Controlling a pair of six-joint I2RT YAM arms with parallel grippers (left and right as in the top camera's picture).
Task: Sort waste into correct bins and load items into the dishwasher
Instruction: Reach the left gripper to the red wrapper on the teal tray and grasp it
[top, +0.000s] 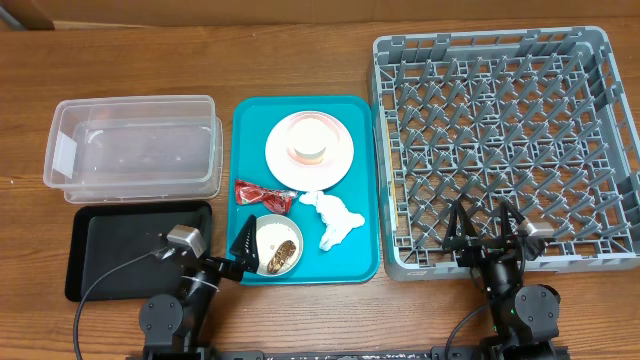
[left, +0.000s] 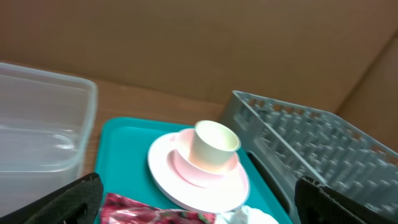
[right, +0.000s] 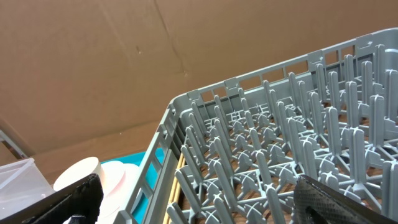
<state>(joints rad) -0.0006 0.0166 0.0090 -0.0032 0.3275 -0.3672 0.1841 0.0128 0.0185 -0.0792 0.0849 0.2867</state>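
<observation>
On the teal tray, a white plate (top: 335, 160) carries a pinkish bowl (left: 186, 169) with a small white cup (top: 310, 146) in it. A red wrapper (top: 263, 196), a crumpled white napkin (top: 335, 218) and a white bowl (top: 277, 245) of rice-like scraps lie nearer me. The clear tub (top: 135, 145) and the black tray (top: 130, 245) are at the left. The grey dish rack (top: 505, 140) is at the right. My left gripper (top: 243, 250) is open beside the scrap bowl. My right gripper (top: 485, 225) is open over the rack's near edge. Both are empty.
The teal tray (top: 250, 150) sits between the tub and the rack, close against the rack's left wall. In the left wrist view the wrapper (left: 149, 211) lies between my open fingers, below the plate (left: 199, 190). Brown cardboard walls stand behind the table.
</observation>
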